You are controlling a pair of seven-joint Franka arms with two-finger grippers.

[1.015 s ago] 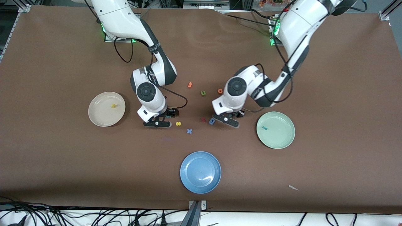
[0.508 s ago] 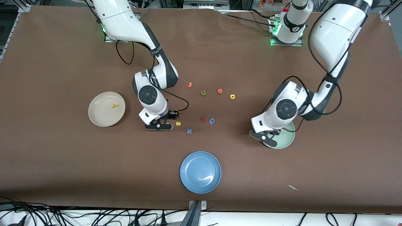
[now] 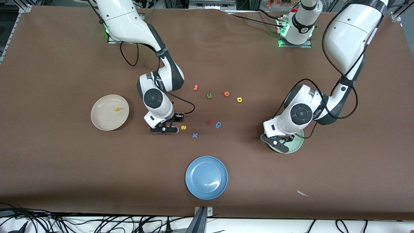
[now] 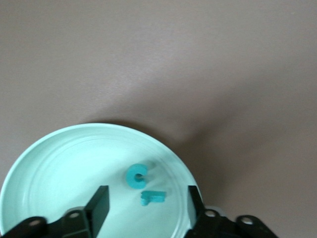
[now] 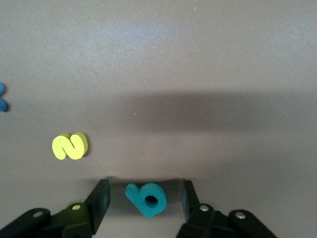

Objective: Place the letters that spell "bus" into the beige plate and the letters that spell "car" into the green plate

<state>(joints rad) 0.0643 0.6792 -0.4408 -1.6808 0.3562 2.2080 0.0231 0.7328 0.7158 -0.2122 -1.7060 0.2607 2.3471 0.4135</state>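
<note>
Two grippers gape: left gripper point(image 4: 144, 203) over green plate point(image 4: 59, 163); right gripper point(image 5: 143, 198) straddling teal b point(image 5: 147, 198)

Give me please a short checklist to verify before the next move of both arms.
1. Teal b lies between the right gripper fingers: ok.
2. Right gripper closed on the b: not yet.
3. Yellow s lies clear of the right gripper: ok.
4. Teal c and teal r lie in the green plate: ok.
5. Left gripper open over the green plate, holding nothing: ok.
6. Beige plate holds all of "bus": not ok, only one yellow letter.
</note>
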